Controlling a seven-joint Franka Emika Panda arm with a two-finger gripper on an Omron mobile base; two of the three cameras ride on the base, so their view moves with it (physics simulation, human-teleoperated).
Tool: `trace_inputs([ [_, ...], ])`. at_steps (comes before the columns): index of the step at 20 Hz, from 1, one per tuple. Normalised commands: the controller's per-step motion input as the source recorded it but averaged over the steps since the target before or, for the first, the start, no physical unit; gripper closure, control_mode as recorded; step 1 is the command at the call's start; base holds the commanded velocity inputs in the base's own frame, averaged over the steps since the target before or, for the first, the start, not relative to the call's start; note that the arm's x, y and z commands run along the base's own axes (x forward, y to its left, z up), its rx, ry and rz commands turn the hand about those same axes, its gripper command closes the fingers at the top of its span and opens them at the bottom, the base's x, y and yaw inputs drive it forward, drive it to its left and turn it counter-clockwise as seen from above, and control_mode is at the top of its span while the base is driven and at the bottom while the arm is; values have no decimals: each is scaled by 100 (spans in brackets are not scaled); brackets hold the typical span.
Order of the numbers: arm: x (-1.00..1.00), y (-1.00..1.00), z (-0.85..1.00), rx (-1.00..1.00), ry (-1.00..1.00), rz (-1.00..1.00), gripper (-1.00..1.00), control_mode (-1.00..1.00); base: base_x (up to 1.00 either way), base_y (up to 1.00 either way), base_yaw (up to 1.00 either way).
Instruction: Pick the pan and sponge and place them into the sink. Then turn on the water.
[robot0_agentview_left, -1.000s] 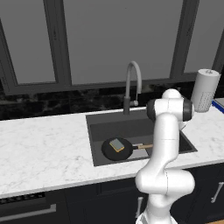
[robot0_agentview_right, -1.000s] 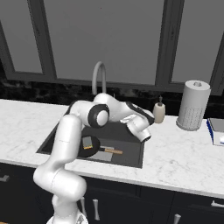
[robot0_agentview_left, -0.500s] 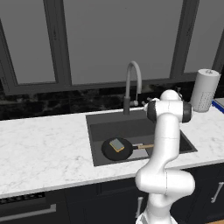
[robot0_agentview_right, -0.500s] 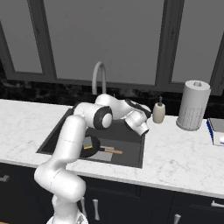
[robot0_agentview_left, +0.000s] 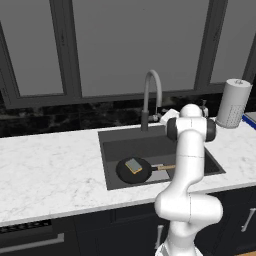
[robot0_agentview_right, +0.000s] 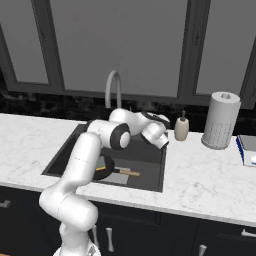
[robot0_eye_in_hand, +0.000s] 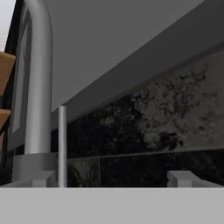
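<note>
Jaws are standing wide with nothing between them, the gripper (robot0_eye_in_hand: 112, 177) pointing at the faucet (robot0_eye_in_hand: 37, 87) and its thin lever. Below, the pan (robot0_agentview_left: 134, 170) is lying in the sink (robot0_agentview_left: 112, 142), carrying the sponge (robot0_agentview_left: 133, 165).

Soft, even rendered light with no single strong source — the white marble worktop (robot0_agentview_left: 50, 165) reads bright in both base views, while the window panes (robot0_agentview_left: 130, 45) behind are a flat dull grey and the backsplash stays dark. Shadows are faint; the sink (robot0_agentview_left: 112, 147) floor is dim but its contents remain legible. The white arm shows gentle shading, no harsh glare. All pictures are low in detail and slightly soft. The hand view is the blurriest — the faucet (robot0_eye_in_hand: 37, 87) looms large with smeared edges.
</note>
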Motion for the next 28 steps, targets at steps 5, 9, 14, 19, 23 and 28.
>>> trace_inputs([
  [5, 2, 24, 0, -2, 0, 1, -100, -100, 0, 0, 0],
  [9, 8, 26, 0, -6, 3, 0, -100, -100, 0, 0, 0],
  [14, 1, 22, 0, -4, 1, -1, -100, -100, 0, 0, 0],
  [19, 18, 19, 0, -5, 7, -8, -100, -100, 0, 0, 0],
  [23, 29, 7, 0, -1, 7, -14, -100, -100, 0, 0, 0],
  [28, 20, 0, 1, 0, 5, -21, -100, -100, 0, 0, 0],
])
